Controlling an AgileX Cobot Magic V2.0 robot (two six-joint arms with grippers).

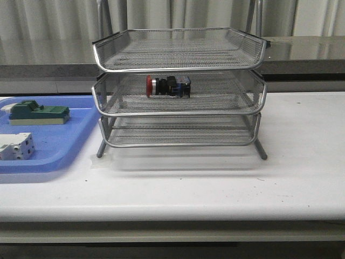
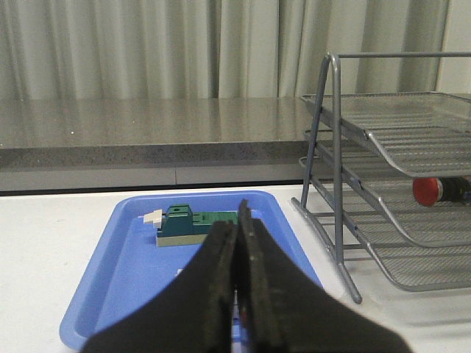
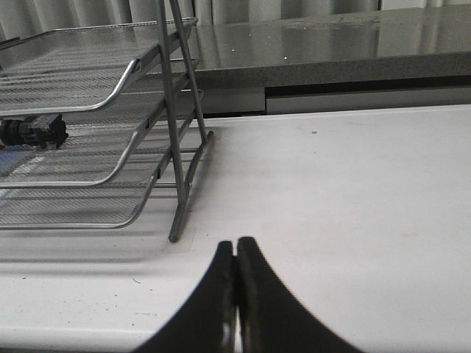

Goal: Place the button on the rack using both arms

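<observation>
The button point(image 1: 168, 86) lies on its side on the middle tier of the silver wire rack point(image 1: 179, 49), red cap to the left. Its red cap shows in the left wrist view as the button point(image 2: 440, 190), and its dark body in the right wrist view as the button point(image 3: 33, 132). My left gripper point(image 2: 236, 224) is shut with nothing in it, held over the blue tray and well apart from the rack point(image 2: 412, 140). On the other side of the rack point(image 3: 96, 95), my right gripper point(image 3: 235, 248) is shut and empty above the white table. Neither arm appears in the front view.
A blue plastic tray point(image 1: 54, 145) sits left of the rack, holding a green block point(image 1: 39, 113) and a white block-shaped switch point(image 1: 16, 147). The green block point(image 2: 195, 226) lies beyond my left fingers. A grey ledge and curtains run behind the white table point(image 1: 302, 151).
</observation>
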